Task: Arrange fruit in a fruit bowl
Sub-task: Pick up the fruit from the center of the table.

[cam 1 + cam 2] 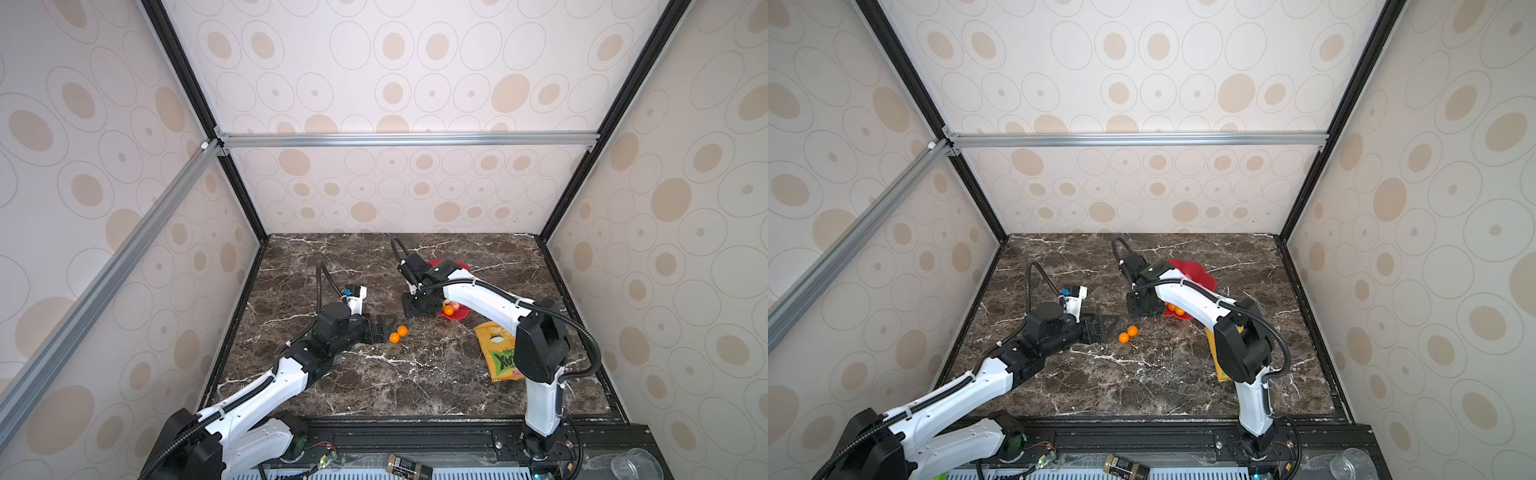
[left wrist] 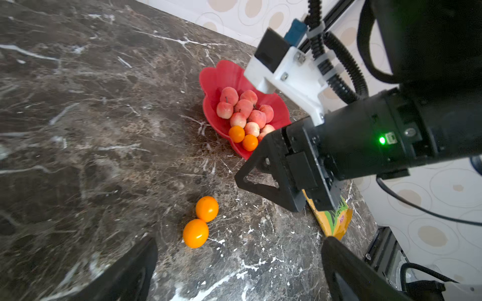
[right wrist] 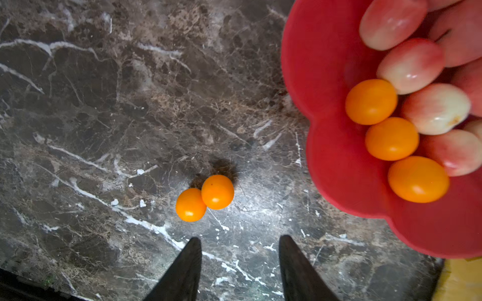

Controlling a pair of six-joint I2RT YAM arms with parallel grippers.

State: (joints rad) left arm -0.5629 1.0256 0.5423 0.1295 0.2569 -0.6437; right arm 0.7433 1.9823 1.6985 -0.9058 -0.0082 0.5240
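Observation:
The red scalloped fruit bowl (image 2: 208, 78) (image 3: 326, 65) sits right of centre on the marble table, partly hidden under my right arm in both top views (image 1: 453, 316). It holds several pink-red fruits (image 2: 243, 106) and three orange ones (image 3: 391, 138). Two orange fruits (image 1: 398, 334) (image 1: 1128, 334) (image 2: 207, 208) (image 3: 217, 192) lie touching on the table left of the bowl. My left gripper (image 2: 240, 242) is wide open and empty, just short of that pair. My right gripper (image 3: 240, 238) hovers beside the bowl's left rim, open, with only bare table between its fingers.
A yellow-green snack bag (image 1: 498, 353) (image 2: 336, 221) lies in front of the bowl, under my right arm. A dark bottle (image 1: 409, 464) and a clear cup (image 1: 636, 463) lie on the front rail. Patterned walls enclose the table on three sides.

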